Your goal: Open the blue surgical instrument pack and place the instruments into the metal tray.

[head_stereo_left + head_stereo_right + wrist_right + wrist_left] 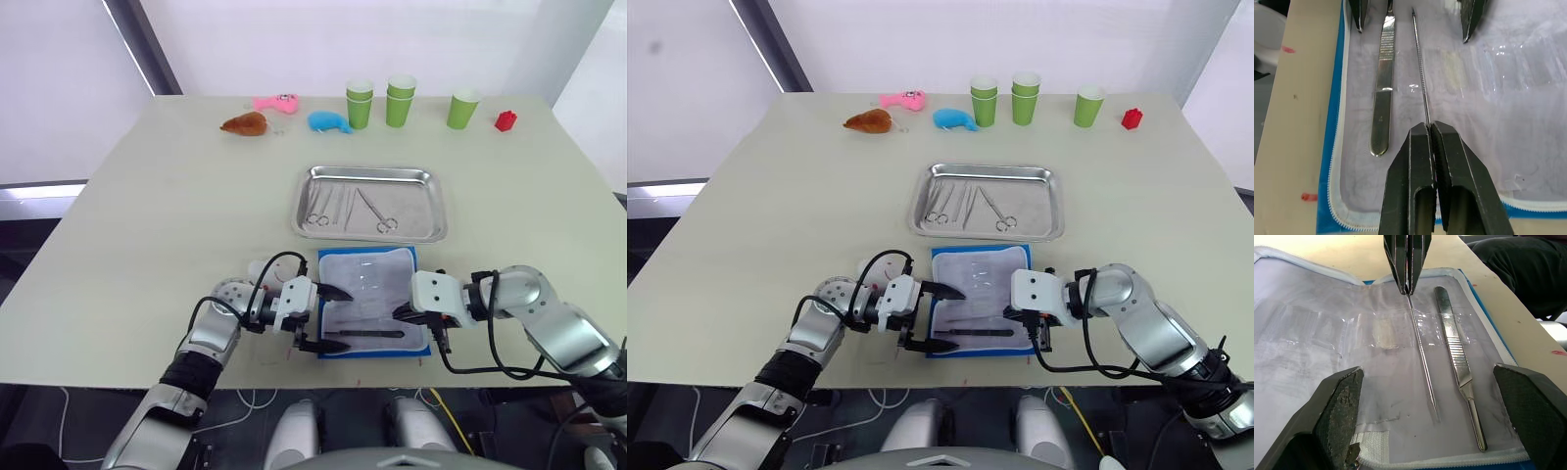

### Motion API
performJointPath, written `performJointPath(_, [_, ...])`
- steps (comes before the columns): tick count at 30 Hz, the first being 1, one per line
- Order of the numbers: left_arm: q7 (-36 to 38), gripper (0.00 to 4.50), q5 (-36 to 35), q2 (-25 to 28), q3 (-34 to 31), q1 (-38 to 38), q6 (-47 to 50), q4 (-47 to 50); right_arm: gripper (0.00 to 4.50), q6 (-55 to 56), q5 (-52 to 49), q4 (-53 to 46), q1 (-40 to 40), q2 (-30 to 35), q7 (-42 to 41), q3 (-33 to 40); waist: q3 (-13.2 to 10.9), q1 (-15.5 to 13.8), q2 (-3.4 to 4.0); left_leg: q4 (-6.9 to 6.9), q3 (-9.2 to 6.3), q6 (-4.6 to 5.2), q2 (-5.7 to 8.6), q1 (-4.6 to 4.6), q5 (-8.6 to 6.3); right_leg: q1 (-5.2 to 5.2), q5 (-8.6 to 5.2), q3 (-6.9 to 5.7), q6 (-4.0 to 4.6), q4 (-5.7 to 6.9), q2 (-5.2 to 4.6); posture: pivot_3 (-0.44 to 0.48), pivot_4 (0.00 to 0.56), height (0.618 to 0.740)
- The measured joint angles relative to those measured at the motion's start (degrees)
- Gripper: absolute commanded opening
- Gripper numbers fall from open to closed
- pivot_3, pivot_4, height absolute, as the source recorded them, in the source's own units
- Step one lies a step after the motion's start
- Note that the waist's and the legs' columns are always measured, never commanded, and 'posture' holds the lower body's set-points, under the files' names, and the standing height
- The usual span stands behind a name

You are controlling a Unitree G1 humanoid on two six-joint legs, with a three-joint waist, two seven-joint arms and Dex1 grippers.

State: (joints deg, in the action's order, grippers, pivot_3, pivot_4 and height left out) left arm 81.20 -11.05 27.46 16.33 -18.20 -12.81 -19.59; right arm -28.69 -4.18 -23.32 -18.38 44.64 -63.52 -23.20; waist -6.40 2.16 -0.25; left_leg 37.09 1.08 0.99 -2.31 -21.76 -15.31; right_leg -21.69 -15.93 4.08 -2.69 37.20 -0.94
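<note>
Now the right gripper (1431, 128) is clenched on a thin probe (1419, 63) over the open pack (338, 264); the left gripper (318, 318) is spread. The probe can slip and miss the tray (436, 201).

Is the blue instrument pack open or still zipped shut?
Open: the pack lies spread flat, pale lining up, a thin probe and flat handle exposed.

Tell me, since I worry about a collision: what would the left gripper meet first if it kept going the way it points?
Probably the right gripper, shut on the thin probe straight ahead; depth is unclear.
</note>
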Motion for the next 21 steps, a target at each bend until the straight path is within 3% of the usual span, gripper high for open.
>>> performJointPath(14, [-0.01, 4.50, 0.00, -0.14, 0.00, 0.04, -0.05, -0.01, 0.07, 2.79, -2.86, -0.80, 3.58, 5.66, -1.28, 4.75, -0.01, -0.05, 0.00, 0.00, 0.01, 0.02, 0.01, 0.00, -0.01, 0.00, -0.01, 0.00, -0.01, -0.02, -0.02, 0.000, 0.150, 0.739])
performJointPath(21, [-0.02, 4.50, 0.02, -0.37, 0.00, 0.05, -0.14, -0.13, 0.07, 8.50, -5.18, 0.12, 7.99, 10.51, -3.90, 11.90, -0.01, -0.14, 0.03, 0.00, 0.03, 0.05, 0.03, -0.01, -0.03, 0.01, -0.02, 0.01, -0.04, -0.06, -0.04, 0.000, 0.150, 0.739])
